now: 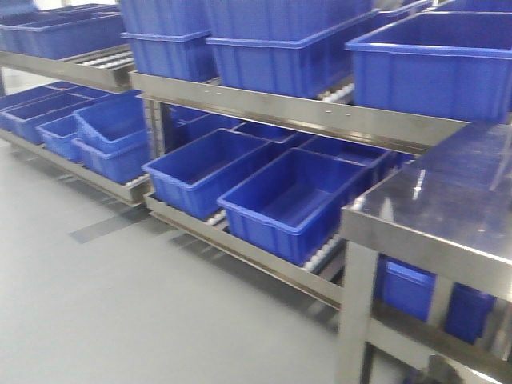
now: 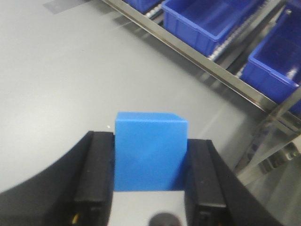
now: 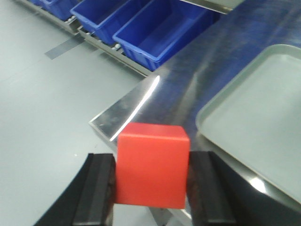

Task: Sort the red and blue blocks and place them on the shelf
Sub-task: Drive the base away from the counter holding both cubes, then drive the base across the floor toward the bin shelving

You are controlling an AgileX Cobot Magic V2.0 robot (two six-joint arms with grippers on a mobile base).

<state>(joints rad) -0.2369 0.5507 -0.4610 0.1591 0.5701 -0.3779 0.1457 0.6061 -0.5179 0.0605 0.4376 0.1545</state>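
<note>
My left gripper (image 2: 150,165) is shut on the blue block (image 2: 149,150), holding it in the air above the grey floor, short of the shelf's lowest tier (image 2: 207,61). My right gripper (image 3: 151,176) is shut on the red block (image 3: 151,165), which hangs over the near corner of the steel table (image 3: 141,99). The shelf (image 1: 304,112) runs across the front view as a steel rack with white rollers, loaded with blue bins. Neither gripper nor block shows in the front view.
Large blue bins (image 1: 288,200) fill the shelf's lower tier, more bins (image 1: 280,56) sit on the upper tier. A steel table (image 1: 448,208) stands at the right. A shallow grey tray (image 3: 263,122) lies on it. Grey floor (image 1: 120,304) spreads in front.
</note>
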